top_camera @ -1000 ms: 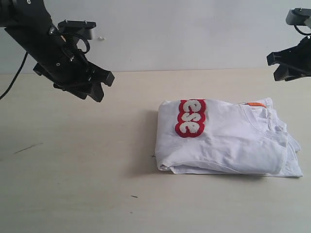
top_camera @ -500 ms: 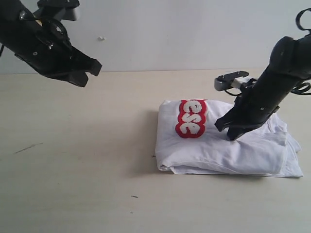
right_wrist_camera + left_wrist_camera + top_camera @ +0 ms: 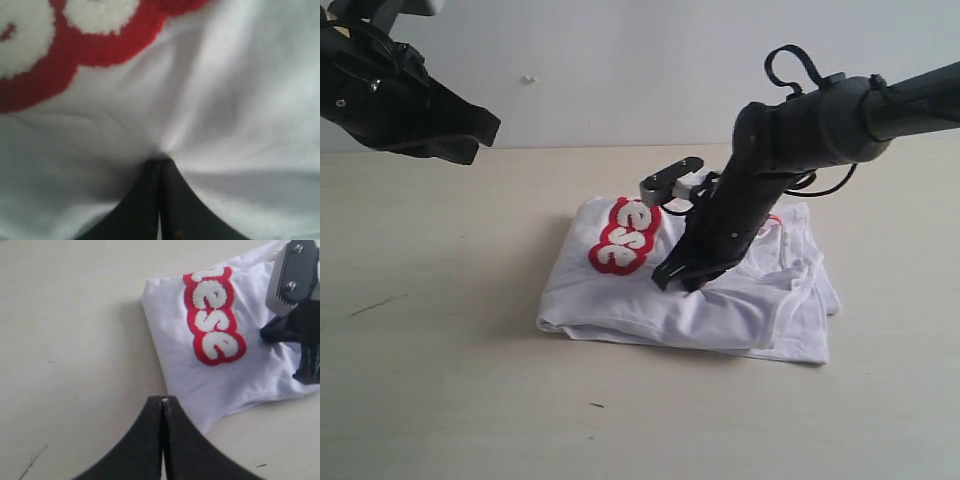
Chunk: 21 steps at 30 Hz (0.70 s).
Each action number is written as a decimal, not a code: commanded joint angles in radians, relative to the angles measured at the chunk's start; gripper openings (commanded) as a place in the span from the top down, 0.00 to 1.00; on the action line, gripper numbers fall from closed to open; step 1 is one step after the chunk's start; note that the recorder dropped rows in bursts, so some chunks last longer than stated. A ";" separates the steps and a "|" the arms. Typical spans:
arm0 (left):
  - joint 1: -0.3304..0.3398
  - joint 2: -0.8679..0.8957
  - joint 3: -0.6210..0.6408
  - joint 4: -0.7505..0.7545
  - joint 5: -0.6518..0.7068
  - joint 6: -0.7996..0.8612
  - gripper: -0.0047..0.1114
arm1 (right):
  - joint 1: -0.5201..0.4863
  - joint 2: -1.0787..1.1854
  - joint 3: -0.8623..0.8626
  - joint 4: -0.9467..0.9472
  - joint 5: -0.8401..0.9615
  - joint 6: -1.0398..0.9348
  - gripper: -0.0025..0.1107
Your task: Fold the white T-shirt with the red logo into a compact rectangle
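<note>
The T-shirt (image 3: 620,300) lies folded on the table (image 3: 440,350), just right of the middle, and we see wide bare top toward the left and near edges. Its left edge is a smooth fold; its right end is rumpled, with layers showing. The right arm (image 3: 800,130) slants down onto it. The right gripper (image 3: 680,283) is pressed together, its tips dug into puckered cloth just beside the logo (image 3: 625,235). The left gripper (image 3: 480,140), also pressed together, hangs near the far left corner, well apart.
</note>
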 commanded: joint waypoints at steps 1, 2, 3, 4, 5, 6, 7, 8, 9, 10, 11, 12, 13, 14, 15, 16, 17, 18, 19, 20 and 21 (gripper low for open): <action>0.002 -0.009 0.004 -0.005 -0.029 0.001 0.96 | 0.066 0.015 -0.028 0.024 0.012 0.003 0.98; 0.002 -0.009 0.004 -0.005 -0.031 0.000 0.96 | 0.072 0.018 -0.033 0.021 0.012 0.003 0.98; 0.002 -0.009 0.004 -0.005 -0.031 0.000 0.96 | 0.077 0.019 -0.038 0.004 0.015 0.003 0.98; 0.002 -0.009 0.004 -0.005 -0.031 0.000 0.96 | 0.083 0.019 -0.038 -0.016 0.017 0.011 0.98; 0.002 -0.009 0.004 -0.005 -0.031 0.000 0.96 | 0.083 0.019 -0.038 -0.049 0.023 0.040 0.98; 0.002 -0.009 0.004 -0.005 -0.031 0.000 0.96 | 0.083 0.015 -0.040 -0.090 0.032 0.084 0.98; 0.002 -0.009 0.004 -0.007 -0.033 0.000 0.96 | 0.081 0.007 -0.040 -0.133 0.036 0.131 0.98; 0.002 -0.009 0.004 -0.013 -0.037 0.000 0.96 | 0.081 -0.002 -0.040 -0.161 0.039 0.163 0.98; 0.002 -0.009 0.004 -0.019 -0.037 0.000 0.96 | 0.079 -0.019 -0.035 -0.180 0.038 0.193 0.98; 0.002 -0.009 0.004 -0.021 -0.037 0.000 0.96 | 0.079 -0.033 -0.028 -0.179 0.025 0.193 0.98; 0.002 -0.009 0.004 -0.023 -0.037 0.000 0.96 | 0.079 -0.049 -0.014 -0.173 0.002 0.195 0.98; 0.002 -0.009 0.009 -0.031 -0.039 0.000 0.96 | 0.079 -0.089 0.020 -0.174 -0.048 0.208 0.98; 0.002 -0.005 0.017 -0.041 -0.045 0.017 0.96 | 0.076 -0.109 0.039 -0.181 -0.070 0.222 0.98; 0.002 0.011 0.028 -0.098 -0.053 0.103 0.96 | 0.061 -0.139 0.065 -0.181 -0.087 0.238 0.98; 0.002 0.028 0.028 -0.154 -0.054 0.162 0.96 | 0.049 -0.154 0.077 -0.179 -0.089 0.248 0.98; 0.002 0.067 0.028 -0.259 -0.050 0.269 0.96 | 0.016 -0.177 0.098 -0.179 -0.086 0.297 0.98; 0.002 0.092 0.028 -0.308 -0.050 0.311 0.96 | -0.009 -0.186 0.112 -0.177 -0.086 0.329 0.98; 0.002 0.147 0.028 -0.366 -0.052 0.347 0.96 | -0.056 -0.191 0.137 -0.177 -0.078 0.373 0.98; 0.002 0.199 0.028 -0.375 -0.061 0.364 0.96 | -0.107 -0.186 0.155 -0.171 -0.038 0.373 0.98; 0.002 0.229 0.028 -0.375 -0.072 0.366 0.96 | -0.126 -0.181 0.161 -0.171 -0.017 0.371 0.98; 0.002 0.292 0.026 -0.384 -0.094 0.381 0.96 | -0.151 -0.169 0.176 -0.171 0.006 0.361 0.98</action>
